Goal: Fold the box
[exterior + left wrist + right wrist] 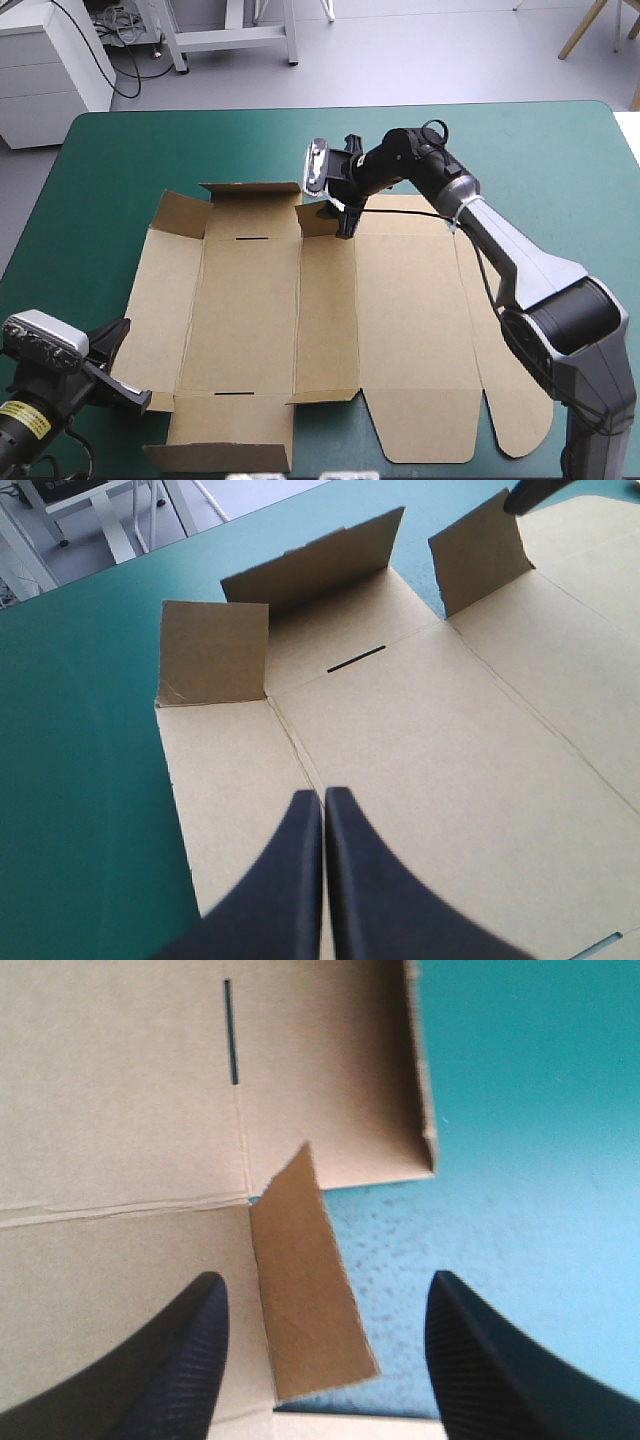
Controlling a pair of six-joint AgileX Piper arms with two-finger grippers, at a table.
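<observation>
Two claws work a cut sheet of board, the brown cardboard box (300, 320), which lies mostly flat on the teal-green covered worktop (500, 160). The left claw (323, 795), its black fingers pressed together into one point, hovers over the sheet's near-left panel. Ahead of it a long back flap (315, 570) and two short brown corner flaps (215, 652) already stand up. A thin black slot (355, 658) sits just ahead of the left claw too.

The right claw (325, 1278) is spread wide at the sheet's far edge. A small tilted brown flap (305, 1290) rises between its fingers, nearer one finger than the other (whether it touches either is hard to tell).

The step in hand looks like raising the far-edge flaps, with the walls yet to be tucked. The next move probably calls for the right claw to pinch or nudge that flap fully upright while the left claw hovers over the sheet.

No print shows on the board. A yellow sticker (22, 420) on the left arm carries text too small to read.
</observation>
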